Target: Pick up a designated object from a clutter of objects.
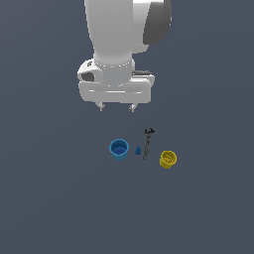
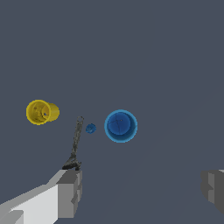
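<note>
The bright blue cup (image 1: 119, 149) stands upright on the grey floor, mouth up; in the wrist view it (image 2: 120, 126) is seen from above. Beside it lie the tiny blue piece (image 1: 138, 151) (image 2: 90, 128), the thin dark wrench-like tool (image 1: 147, 143) (image 2: 75, 144) and the yellow cup (image 1: 168, 159) (image 2: 41, 112), which stands upright. My gripper (image 1: 117, 107) (image 2: 142, 192) hangs open and empty, well above the clutter and a little behind the blue cup. Its fingertips (image 1: 102, 106) are spread wide.
The arm's white body (image 1: 124, 34) fills the upper middle of the exterior view. The grey floor (image 1: 49, 198) extends on all sides of the small cluster.
</note>
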You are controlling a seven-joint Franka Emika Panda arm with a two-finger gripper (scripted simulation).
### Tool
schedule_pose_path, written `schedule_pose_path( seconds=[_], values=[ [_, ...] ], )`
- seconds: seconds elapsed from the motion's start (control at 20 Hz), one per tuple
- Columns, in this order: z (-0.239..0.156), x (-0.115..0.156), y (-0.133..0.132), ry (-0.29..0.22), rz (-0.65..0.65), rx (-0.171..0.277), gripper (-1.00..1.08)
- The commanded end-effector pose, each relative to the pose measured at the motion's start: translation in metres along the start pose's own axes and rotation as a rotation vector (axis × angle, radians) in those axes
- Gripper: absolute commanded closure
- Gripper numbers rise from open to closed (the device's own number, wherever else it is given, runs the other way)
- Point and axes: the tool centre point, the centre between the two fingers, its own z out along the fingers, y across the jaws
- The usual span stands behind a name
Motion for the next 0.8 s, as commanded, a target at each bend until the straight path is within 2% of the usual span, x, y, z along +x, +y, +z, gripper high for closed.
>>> schedule_pose_path(
  seconds=[0.0,0.35,0.75],
  values=[
    [0.0,0.0,0.0,0.0,0.0,0.0,-0.2],
    [0.005,0.001,-0.005,-0.002,-0.005,0.015,-0.2],
    [0.016,0.003,-0.005,0.002,-0.024,0.006,-0.2]
  ],
)
